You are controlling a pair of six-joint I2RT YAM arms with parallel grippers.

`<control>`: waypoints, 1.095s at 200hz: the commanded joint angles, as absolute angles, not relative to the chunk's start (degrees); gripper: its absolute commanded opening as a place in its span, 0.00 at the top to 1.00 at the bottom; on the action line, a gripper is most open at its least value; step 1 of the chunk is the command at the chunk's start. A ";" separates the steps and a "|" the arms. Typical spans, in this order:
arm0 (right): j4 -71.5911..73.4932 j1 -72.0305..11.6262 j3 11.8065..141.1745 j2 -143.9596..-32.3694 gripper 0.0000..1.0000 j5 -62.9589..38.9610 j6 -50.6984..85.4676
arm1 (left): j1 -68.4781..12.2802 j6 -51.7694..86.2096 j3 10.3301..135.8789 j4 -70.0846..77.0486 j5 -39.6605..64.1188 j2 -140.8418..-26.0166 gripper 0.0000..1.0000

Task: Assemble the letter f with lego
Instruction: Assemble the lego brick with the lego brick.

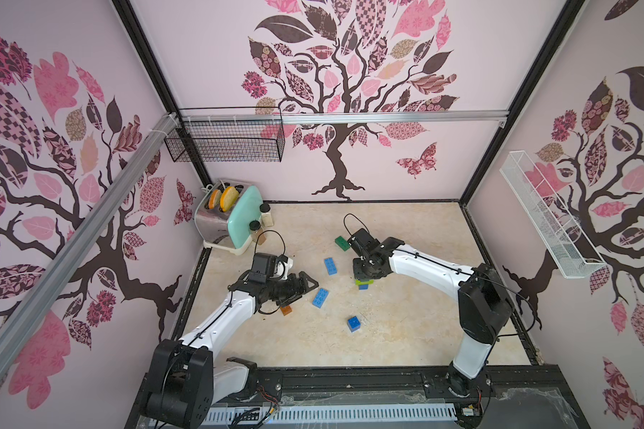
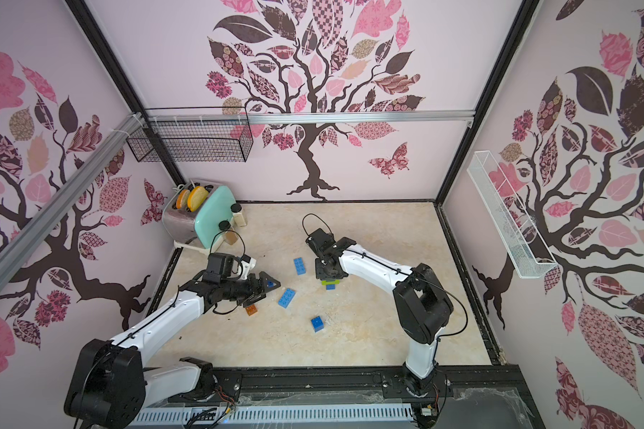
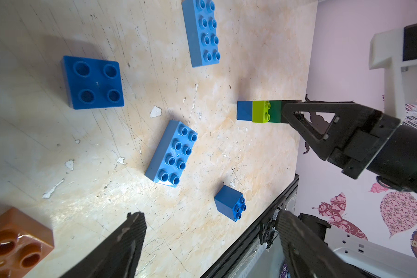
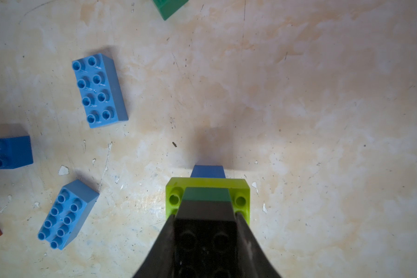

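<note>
Four bricks stand stacked a little right of the worktop's (image 1: 406,334) centre: a blue base brick (image 4: 208,171), a lime green oblong brick (image 4: 241,190) laid across it, a dark green brick (image 4: 207,194) on that, and a black brick (image 4: 206,216) on top. The right jaws point straight down and are clenched on two opposite sides of the black brick. The left jaws, left of centre, are spread wide with nothing between them, held off the surface. Loose lego lies between the arms: a farther light-blue oblong brick (image 1: 330,266) and a nearer light-blue oblong brick (image 1: 320,297), both studs up and apart from each other. A blue square brick (image 1: 354,324) sits nearer still. A second blue square brick (image 3: 93,83) lies just beside the left jaws, and a brown brick (image 1: 286,310) is on their near side. A loose dark green brick (image 1: 342,243) rests on the far side of the stack, beside the right wrist.
</note>
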State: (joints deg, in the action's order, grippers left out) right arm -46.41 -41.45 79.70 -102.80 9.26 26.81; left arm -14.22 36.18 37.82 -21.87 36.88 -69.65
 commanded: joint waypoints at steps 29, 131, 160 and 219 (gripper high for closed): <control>-47.10 -41.84 79.06 -101.81 0.67 9.64 27.49 | -13.96 35.44 39.19 -22.14 36.39 -69.52 0.10; -47.27 -42.12 79.89 -100.03 0.47 9.66 26.73 | -13.99 35.40 39.20 -22.12 36.05 -69.99 0.10; -48.83 -42.80 83.15 -99.12 0.42 10.59 24.87 | -13.94 35.42 39.32 -22.40 35.78 -70.21 0.10; -51.93 -42.90 91.85 -100.18 0.17 9.15 21.30 | -13.95 33.99 41.42 -25.30 32.94 -72.96 0.10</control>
